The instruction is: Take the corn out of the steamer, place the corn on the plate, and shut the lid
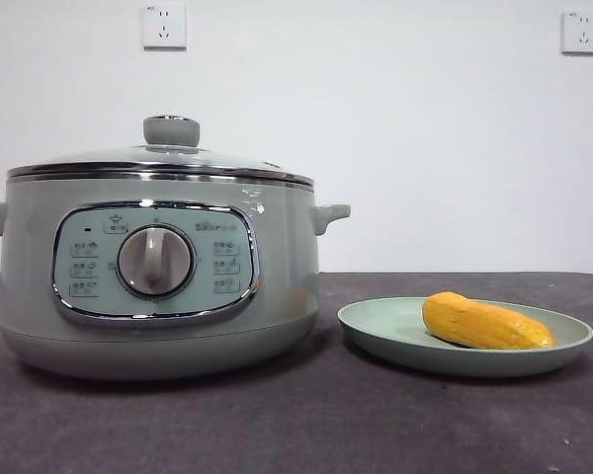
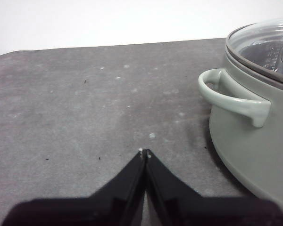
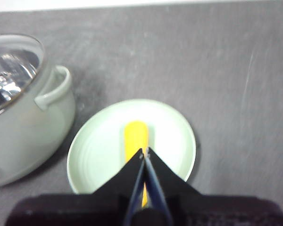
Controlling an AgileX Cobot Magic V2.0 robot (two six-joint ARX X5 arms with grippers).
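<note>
The sage-green steamer stands at the left with the glass lid sitting on it, knob up. The yellow-orange corn lies on the pale green plate to the right of the steamer. My right gripper is shut and empty, high above the corn and plate. My left gripper is shut and empty, above bare table beside the steamer's side handle. Neither gripper shows in the front view.
The dark grey table runs under everything. Two wall sockets sit on the white wall behind. In the right wrist view the steamer stands close to the plate.
</note>
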